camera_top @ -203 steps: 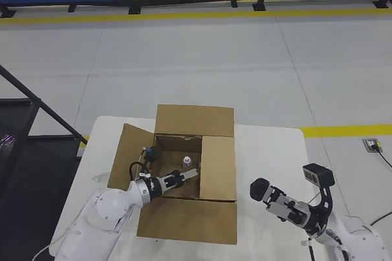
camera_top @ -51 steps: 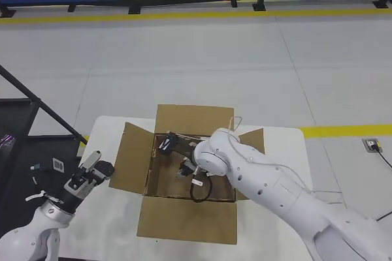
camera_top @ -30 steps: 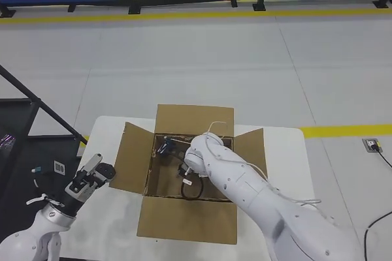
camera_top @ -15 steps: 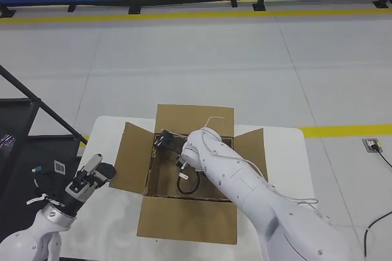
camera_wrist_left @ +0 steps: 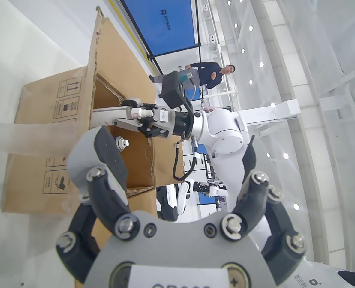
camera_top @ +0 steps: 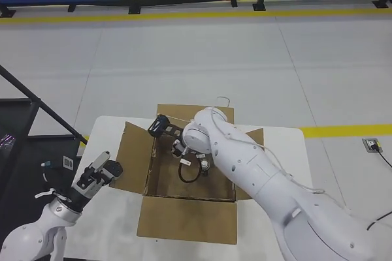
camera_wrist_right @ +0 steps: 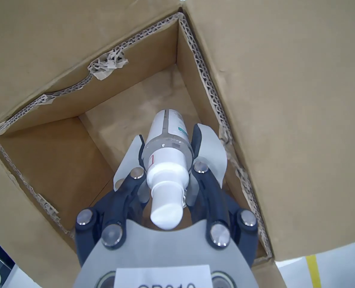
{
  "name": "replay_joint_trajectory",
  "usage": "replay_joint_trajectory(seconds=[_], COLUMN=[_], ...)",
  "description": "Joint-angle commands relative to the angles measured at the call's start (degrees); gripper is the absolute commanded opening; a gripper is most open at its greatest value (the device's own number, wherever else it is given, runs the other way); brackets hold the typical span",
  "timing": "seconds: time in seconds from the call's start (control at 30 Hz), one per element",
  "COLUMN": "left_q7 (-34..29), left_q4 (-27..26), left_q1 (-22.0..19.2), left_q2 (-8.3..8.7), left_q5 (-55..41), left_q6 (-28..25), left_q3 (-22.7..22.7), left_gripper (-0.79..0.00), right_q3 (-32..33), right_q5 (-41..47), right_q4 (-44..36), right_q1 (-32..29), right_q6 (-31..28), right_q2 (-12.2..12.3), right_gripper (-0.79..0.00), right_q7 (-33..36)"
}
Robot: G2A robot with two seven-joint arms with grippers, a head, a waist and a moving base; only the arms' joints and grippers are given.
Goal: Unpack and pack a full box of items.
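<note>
The little bottle [camera_wrist_right: 164,163] is white, with a see-through ring near the top and a white spray cap. It sits between the two fingers of the right claw [camera_wrist_right: 169,134], which squeeze it from both sides. Its cap points up at the claw's wrist. Its bottom points down into the box [camera_top: 186,218].

The box is brown cardboard and stands on the desk [camera_top: 117,125], right under the right claw. Its flaps are folded open. The top edges are torn and rough. The bottle hangs over the inside of the box.
</note>
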Motion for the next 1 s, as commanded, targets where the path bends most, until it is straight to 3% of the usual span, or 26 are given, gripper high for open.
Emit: replay_joint_trajectory(seconds=[0.0, 0.13, 0.27, 0.37, 0.5, 0.63, 0.73, 0.83, 0.97], left_q7=[-0.5, -1.1, -1.2, -1.5, -2.0, -2.0, -2.0, -2.0, -2.0], left_q4=[0.3, 0.6, 0.9, 1.3, 1.8, 1.8, 1.8, 1.8, 1.8], left_q1=[-0.5, -1.5, -2.6, -3.3, -4.1, -4.1, -4.1, -4.1, -4.1], left_q2=[0.06, 0.18, 0.29, 0.39, 0.52, 0.52, 0.52, 0.52, 0.52], left_q5=[-0.1, 0.5, 0.4, 0.3, 0.2, 0.2, 0.2, 0.2, 0.2], left_q6=[0.1, 0.2, 0.4, 0.5, 0.6, 0.6, 0.6, 0.6, 0.6], left_q3=[0.7, 2.2, 3.3, 3.8, 4.5, 4.5, 4.5, 4.5, 4.5], left_gripper=[0.000, 0.000, 0.000, 0.000, 0.000, 0.000, 0.000, 0.000, 0.000], right_q3=[2.3, 10.3, 22.3, 30.5, 39.1, 47.3, 53.1, 57.5, 60.4], right_q5=[-1.1, -7.1, -19.0, -26.5, -34.3, -41.0, -41.2, -44.3, -41.9], right_q4=[-6.6, -27.2, -56.4, -72.9, -85.9, -93.0, -95.9, -93.9, -87.6], right_q1=[-1.4, -8.9, -24.1, -35.3, -46.5, -55.1, -59.1, -61.8, -61.1], right_q6=[4.3, 10.9, 16.5, 16.9, 18.0, 20.6, 21.4, 21.4, 19.8], right_q2=[2.3, 8.9, 15.8, 18.9, 21.1, 22.3, 22.8, 23.2, 23.4], right_gripper=[-0.785, -0.785, -0.785, -0.785, -0.785, -0.785, -0.785, -0.785, -0.785], right_q7=[3.3, 11.6, 24.9, 31.0, 31.8, 31.8, 31.6, 31.8, 31.8])
